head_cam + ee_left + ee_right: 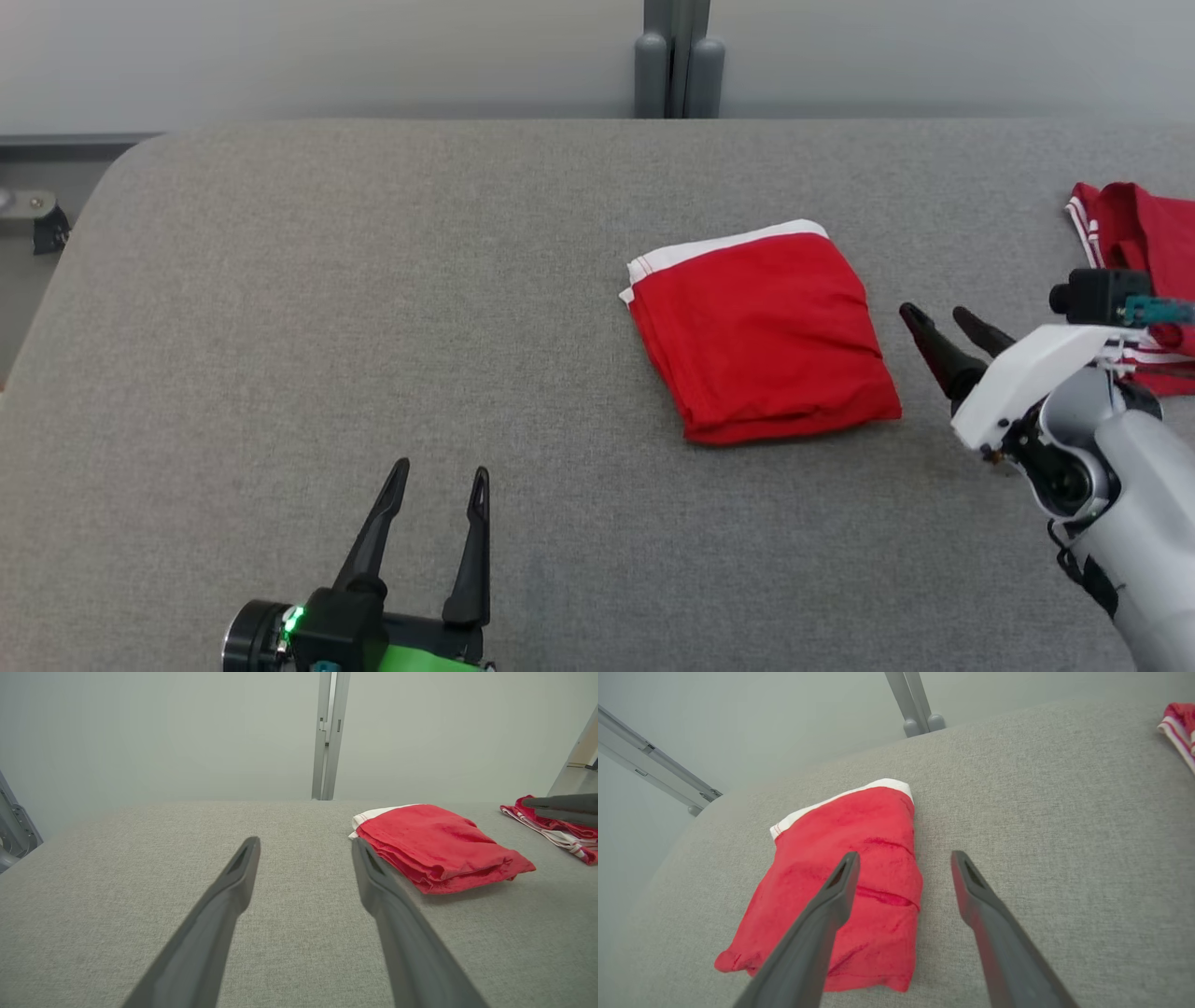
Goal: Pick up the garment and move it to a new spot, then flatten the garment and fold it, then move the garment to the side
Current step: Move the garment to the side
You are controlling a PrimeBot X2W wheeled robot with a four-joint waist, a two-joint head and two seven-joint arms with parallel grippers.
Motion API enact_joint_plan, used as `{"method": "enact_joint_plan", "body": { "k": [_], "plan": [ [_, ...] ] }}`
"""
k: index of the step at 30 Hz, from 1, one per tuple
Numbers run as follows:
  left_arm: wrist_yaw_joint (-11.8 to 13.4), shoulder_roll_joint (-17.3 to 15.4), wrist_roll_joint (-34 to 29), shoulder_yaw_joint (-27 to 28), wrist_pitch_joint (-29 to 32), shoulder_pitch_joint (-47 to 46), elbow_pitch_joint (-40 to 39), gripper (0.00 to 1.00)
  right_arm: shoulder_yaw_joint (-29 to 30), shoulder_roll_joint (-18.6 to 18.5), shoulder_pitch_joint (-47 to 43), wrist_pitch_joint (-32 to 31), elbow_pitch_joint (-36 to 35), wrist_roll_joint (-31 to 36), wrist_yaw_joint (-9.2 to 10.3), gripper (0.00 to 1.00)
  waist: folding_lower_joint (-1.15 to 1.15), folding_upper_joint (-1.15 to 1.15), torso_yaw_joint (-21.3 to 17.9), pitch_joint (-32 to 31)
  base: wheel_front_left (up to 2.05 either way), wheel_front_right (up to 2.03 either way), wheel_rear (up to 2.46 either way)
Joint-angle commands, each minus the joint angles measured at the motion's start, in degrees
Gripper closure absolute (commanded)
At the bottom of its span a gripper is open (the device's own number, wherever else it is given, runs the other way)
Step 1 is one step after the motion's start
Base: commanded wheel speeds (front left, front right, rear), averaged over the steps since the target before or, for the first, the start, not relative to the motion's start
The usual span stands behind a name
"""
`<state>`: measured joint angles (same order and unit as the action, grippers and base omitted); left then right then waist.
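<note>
A red garment point(761, 336) with a white band along its far edge lies folded into a rough square on the grey table point(373, 280), right of centre. My right gripper point(934, 315) hovers just right of it, open and empty, fingers pointing at its right edge. In the right wrist view the folded garment point(859, 868) lies under and beyond the left finger point(840, 882). My left gripper point(441, 469) hovers open and empty near the table's front, well left of the garment point(434, 844).
A second red garment point(1139, 252) with white stripes lies at the table's right edge, behind my right wrist; it is also the striped cloth point(556, 830) at far right in the left wrist view. A grey post point(677, 56) stands behind the table.
</note>
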<state>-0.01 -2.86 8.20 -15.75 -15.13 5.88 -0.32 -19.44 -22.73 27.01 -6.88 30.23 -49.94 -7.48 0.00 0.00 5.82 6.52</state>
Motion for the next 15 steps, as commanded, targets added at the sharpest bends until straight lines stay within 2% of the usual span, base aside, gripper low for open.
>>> {"method": "enact_joint_plan", "body": {
  "k": [1,5,8,13,14,15],
  "plan": [
    [-0.29,-0.09,0.23,-0.16,0.01,-1.62,-0.07,0.0,-0.76,-0.8,1.74,-1.39,0.66,-1.21,-0.01,0.0,0.0,0.0,2.26,4.59,0.0,0.0,0.0],
    [-0.46,-0.09,0.5,-0.65,0.01,-3.55,0.08,0.0,-2.7,-2.31,6.35,-3.28,2.46,-3.33,-0.01,0.0,0.0,0.0,3.15,7.6,0.0,0.0,0.0],
    [-0.48,-0.09,0.49,-1.35,0.01,-4.96,-0.03,0.0,-5.54,-3.18,8.62,-3.39,4.9,-2.21,-0.01,0.0,0.0,0.0,3.6,9.26,0.0,0.0,0.0],
    [0.08,-0.09,-0.06,-2.33,0.01,-7.37,-0.42,0.0,-10.25,-2.53,12.28,-2.34,9.22,-1.37,-0.01,0.0,0.0,0.0,4.18,11.33,0.0,0.0,0.0],
    [0.2,-0.09,-0.29,-2.44,0.02,-7.79,-0.58,0.0,-11.17,-2.34,12.68,-1.92,9.8,-1.22,-0.01,0.03,0.0,0.0,4.25,11.64,0.0,0.0,0.0],
    [0.45,-0.09,-0.35,-2.59,0.01,-8.19,-0.72,0.0,-12.51,-2.09,13.14,-1.44,10.32,-1.21,-0.01,0.37,0.0,0.0,4.34,11.87,0.0,0.0,0.0]
  ]
}}
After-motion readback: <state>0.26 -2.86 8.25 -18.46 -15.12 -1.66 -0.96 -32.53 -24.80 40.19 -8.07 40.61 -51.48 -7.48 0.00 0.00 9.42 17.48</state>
